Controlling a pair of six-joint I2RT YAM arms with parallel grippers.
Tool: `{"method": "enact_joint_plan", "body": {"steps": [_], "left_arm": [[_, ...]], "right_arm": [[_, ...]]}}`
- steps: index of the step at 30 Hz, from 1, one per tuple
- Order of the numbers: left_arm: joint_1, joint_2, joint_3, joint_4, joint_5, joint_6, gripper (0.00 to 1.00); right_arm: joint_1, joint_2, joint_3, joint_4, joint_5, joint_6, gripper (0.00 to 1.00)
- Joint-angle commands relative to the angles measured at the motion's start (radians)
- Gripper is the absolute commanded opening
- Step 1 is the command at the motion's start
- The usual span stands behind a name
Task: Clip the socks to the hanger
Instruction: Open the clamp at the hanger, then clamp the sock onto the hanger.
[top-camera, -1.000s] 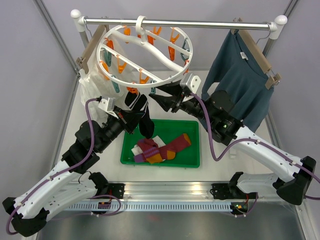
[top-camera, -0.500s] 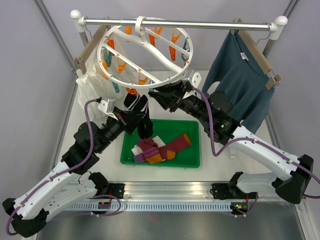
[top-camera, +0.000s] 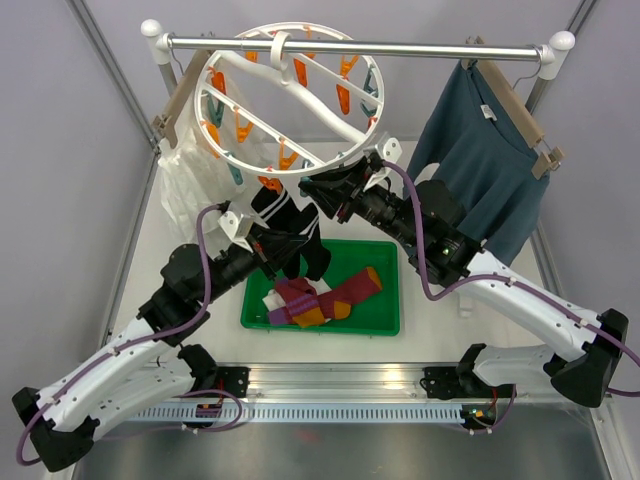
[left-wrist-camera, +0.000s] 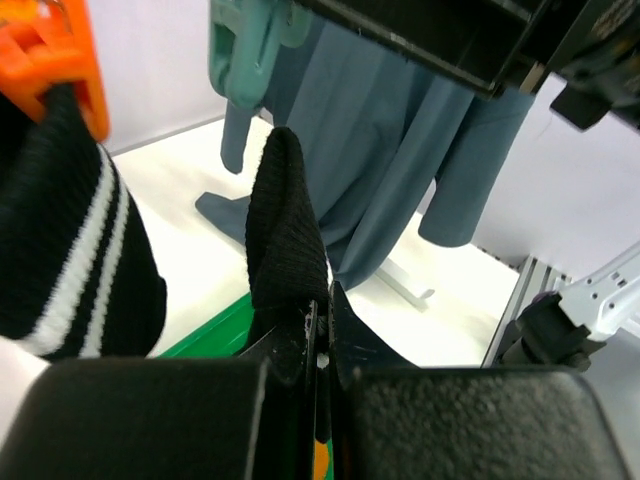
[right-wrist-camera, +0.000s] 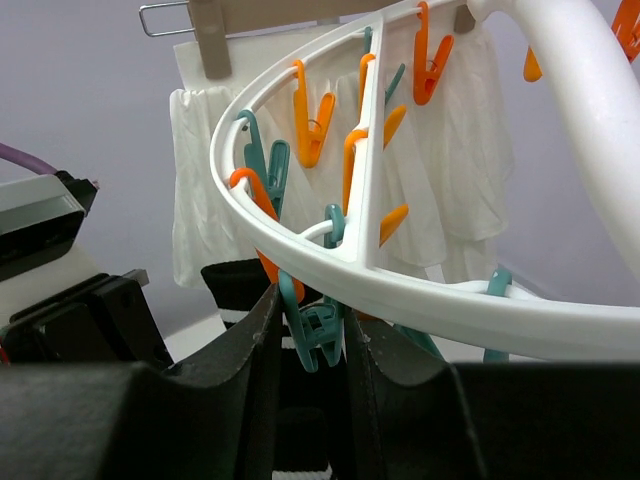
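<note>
Left claw (left-wrist-camera: 318, 322): we see it pinched together on one striped black sock (left-wrist-camera: 285, 220), at the centre of the overhead view, over the upper left edge of the green tray (top-camera: 372, 312).
Right claw (right-wrist-camera: 311, 305): its fingers press both sides of a teal clip (right-wrist-camera: 318, 342) under the hanger (right-wrist-camera: 450, 305), bottom centre of its wrist view.
Hanger: it hangs tilted from the rail (top-camera: 400, 47), upper centre.
Other striped sock (top-camera: 272, 208): held by an orange clip (left-wrist-camera: 55, 55), just left of the first one.
Other socks (top-camera: 310, 298): we see them lying in the tray.

A robotics lab: plain grey walls (top-camera: 50, 150), aluminium rail (top-camera: 330, 380), white test table (top-camera: 425, 345).
</note>
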Motion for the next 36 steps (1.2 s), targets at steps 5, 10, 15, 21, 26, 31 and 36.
{"method": "enact_joint_plan", "body": {"steps": [5, 10, 15, 21, 26, 31, 36], "left_arm": [[-0.003, 0.036, 0.030, 0.071, 0.081, 0.156, 0.02], [-0.003, 0.062, 0.059, 0.071, 0.039, 0.211, 0.02], [0.002, 0.102, 0.084, 0.078, 0.007, 0.250, 0.02], [0.004, 0.097, 0.084, 0.102, -0.010, 0.326, 0.02], [0.010, 0.085, 0.090, 0.098, 0.012, 0.381, 0.02], [0.024, 0.100, 0.101, 0.094, 0.015, 0.397, 0.02], [0.042, 0.102, 0.099, 0.097, 0.015, 0.391, 0.02]], "right_arm": [[0.006, 0.005, 0.073, -0.051, -0.015, 0.024, 0.00], [0.007, 0.006, 0.090, -0.083, -0.036, 0.021, 0.00], [0.006, 0.006, 0.110, -0.129, -0.071, 0.010, 0.00], [0.006, 0.006, 0.125, -0.173, -0.070, -0.016, 0.00], [0.006, 0.017, 0.133, -0.190, -0.081, -0.025, 0.00], [0.006, 0.028, 0.151, -0.204, -0.091, -0.029, 0.00], [0.006, 0.020, 0.154, -0.219, -0.087, -0.036, 0.00]]}}
